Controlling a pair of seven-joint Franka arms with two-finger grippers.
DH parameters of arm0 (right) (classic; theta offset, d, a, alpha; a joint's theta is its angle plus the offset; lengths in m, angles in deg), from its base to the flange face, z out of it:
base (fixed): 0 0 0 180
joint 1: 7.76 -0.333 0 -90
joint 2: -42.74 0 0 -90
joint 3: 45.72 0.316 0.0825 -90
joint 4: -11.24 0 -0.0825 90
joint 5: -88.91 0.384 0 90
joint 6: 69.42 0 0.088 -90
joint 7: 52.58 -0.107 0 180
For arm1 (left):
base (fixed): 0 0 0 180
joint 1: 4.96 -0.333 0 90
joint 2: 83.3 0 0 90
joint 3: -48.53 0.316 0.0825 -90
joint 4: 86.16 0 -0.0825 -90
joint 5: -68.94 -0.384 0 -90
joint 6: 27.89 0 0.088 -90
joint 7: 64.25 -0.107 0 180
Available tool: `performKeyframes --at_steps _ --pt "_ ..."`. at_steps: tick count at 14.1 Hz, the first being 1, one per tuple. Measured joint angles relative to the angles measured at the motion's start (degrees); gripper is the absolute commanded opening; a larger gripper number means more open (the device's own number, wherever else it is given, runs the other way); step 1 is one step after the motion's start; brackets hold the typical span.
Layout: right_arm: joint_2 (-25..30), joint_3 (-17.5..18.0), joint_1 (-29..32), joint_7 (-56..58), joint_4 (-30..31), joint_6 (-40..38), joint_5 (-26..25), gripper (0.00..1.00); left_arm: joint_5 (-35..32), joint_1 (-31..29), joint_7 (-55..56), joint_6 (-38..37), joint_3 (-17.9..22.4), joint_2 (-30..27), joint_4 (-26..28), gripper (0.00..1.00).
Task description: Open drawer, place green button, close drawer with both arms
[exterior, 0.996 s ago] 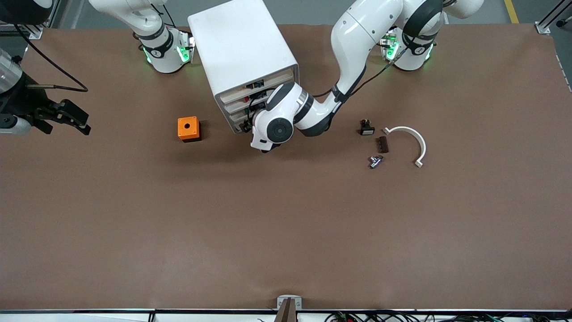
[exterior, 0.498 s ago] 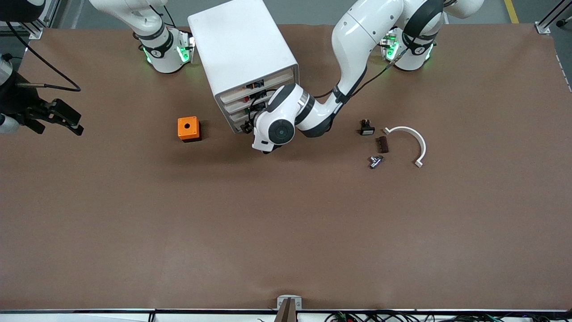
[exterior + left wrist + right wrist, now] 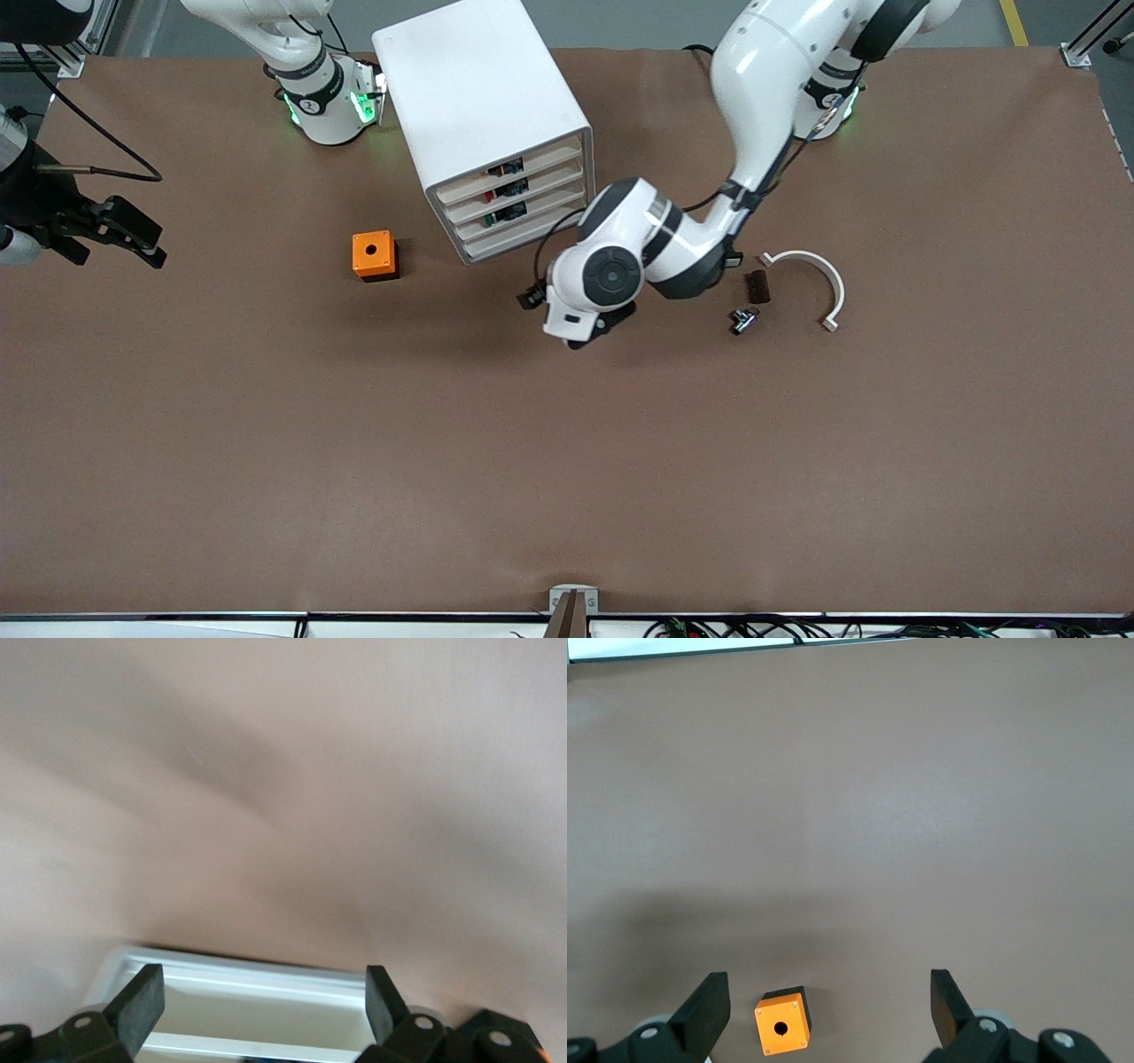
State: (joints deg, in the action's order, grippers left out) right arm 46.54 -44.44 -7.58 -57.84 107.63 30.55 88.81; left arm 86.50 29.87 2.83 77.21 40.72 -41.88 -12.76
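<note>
The white cabinet (image 3: 483, 89) stands near the arms' bases, its four drawers pushed in flush. A green and black part, the button (image 3: 505, 213), shows at the front of the third drawer (image 3: 540, 202) counted downward. My left gripper (image 3: 532, 298) hangs open in front of the cabinet, a short way off it. In the left wrist view its fingers (image 3: 142, 1001) are wide apart around a blurred white rounded edge (image 3: 257, 979) of the cabinet's front. My right gripper (image 3: 146, 244) waits open at the right arm's end of the table, empty (image 3: 828, 997).
An orange cube with a hole (image 3: 374, 255) (image 3: 782, 1023) sits beside the cabinet toward the right arm's end. Toward the left arm's end lie a brown block (image 3: 757, 286), a small metal part (image 3: 744, 319) and a white arc (image 3: 819, 275).
My left gripper has drawn back from the cabinet's drawer fronts, toward the front camera and the left arm's end. The right gripper shifted slightly outward, then stayed still.
</note>
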Motion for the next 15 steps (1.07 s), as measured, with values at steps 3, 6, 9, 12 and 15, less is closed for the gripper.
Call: performKeyframes --at_steps 3,6,9,12,15 --pt "0.0 0.0 1.6 0.2 -2.8 -2.1 0.0 1.00 -7.9 -5.1 -7.0 -11.5 0.2 -8.1 -0.2 1.00" --pt "0.1 -0.1 2.9 0.5 -6.4 -4.0 0.0 1.00 -8.8 -12.7 -17.1 -18.0 0.3 -15.0 -0.1 1.00" --pt "0.2 0.3 2.9 2.0 -11.0 -8.1 0.8 1.00 -13.6 -17.8 -26.5 -24.2 0.5 -20.4 0.1 1.00" --pt "0.2 0.3 3.0 2.4 -12.6 -14.0 1.7 1.00 -16.1 -25.4 -40.8 -27.8 0.2 -25.0 0.4 1.00" --pt "0.0 0.3 3.2 2.5 -12.6 -17.3 1.6 1.00 -16.1 -32.8 -52.5 -30.0 0.3 -27.4 1.1 1.00"
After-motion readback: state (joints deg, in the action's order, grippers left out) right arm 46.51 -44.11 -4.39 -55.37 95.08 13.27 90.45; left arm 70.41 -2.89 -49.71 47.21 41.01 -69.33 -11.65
